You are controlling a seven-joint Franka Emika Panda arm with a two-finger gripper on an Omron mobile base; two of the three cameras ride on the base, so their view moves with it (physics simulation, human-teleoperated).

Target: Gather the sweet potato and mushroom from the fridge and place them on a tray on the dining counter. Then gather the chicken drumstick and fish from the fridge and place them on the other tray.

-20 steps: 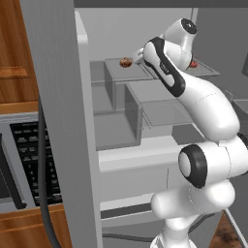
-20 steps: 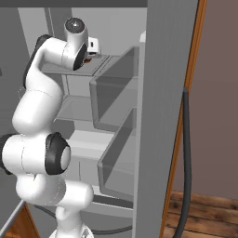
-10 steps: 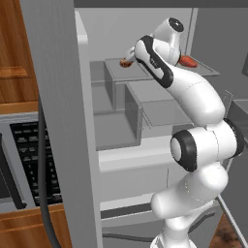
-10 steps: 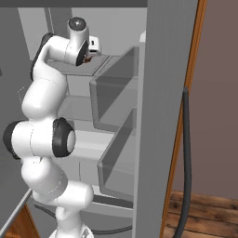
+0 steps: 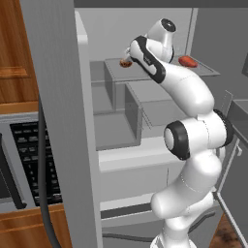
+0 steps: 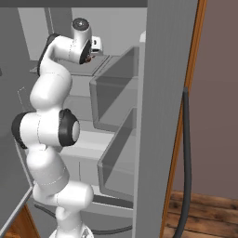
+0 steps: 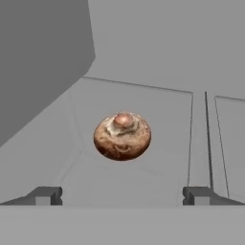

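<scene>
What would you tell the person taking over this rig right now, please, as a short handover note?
End effector: open, empty, aimed at the mushroom from close by, not touching it.
Things: the mushroom lies on an upper fridge shelf; the fridge stands open with the arm reaching in. An orange-red item, possibly the sweet potato, lies further right on that shelf level.
Done: nothing gathered yet, judging by the empty jaws.
Left: grip the mushroom, carry it to a tray, then fetch the other foods.

My arm (image 5: 186,97) rises from the base, elbow bent back, forearm reaching up and forward. Wrist turned so my hand points ahead and slightly down. My gripper (image 7: 122,195) has jaws spread wide, fingertips (image 7: 45,195) well apart, nothing between them.
</scene>
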